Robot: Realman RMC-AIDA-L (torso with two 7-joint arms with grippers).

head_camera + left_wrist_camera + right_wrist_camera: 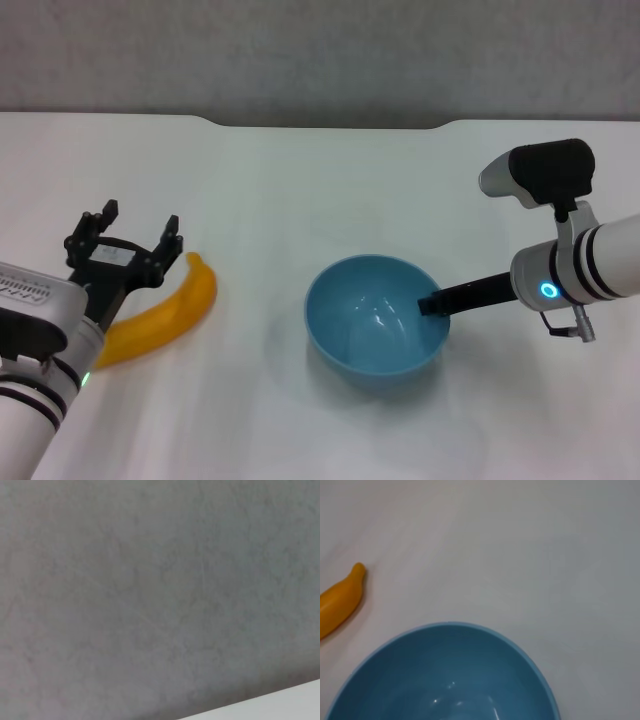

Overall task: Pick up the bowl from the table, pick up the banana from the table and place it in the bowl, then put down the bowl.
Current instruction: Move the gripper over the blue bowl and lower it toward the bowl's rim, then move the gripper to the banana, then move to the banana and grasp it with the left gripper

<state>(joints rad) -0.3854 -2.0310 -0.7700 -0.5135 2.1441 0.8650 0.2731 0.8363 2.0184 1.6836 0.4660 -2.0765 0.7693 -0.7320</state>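
Bowl: light blue, glossy, upright on the white table, right of centre. Right gripper: reaches in from the right, dark fingers at the bowl's right rim, one tip seen inside the wall; whether the jaws are clenched on the rim cannot be told. Banana: yellow-orange, lying flat on the table well left of the bowl, pointed tip toward the far side. Left gripper: raised just above the banana's left part, jaws spread apart, grasping nothing.
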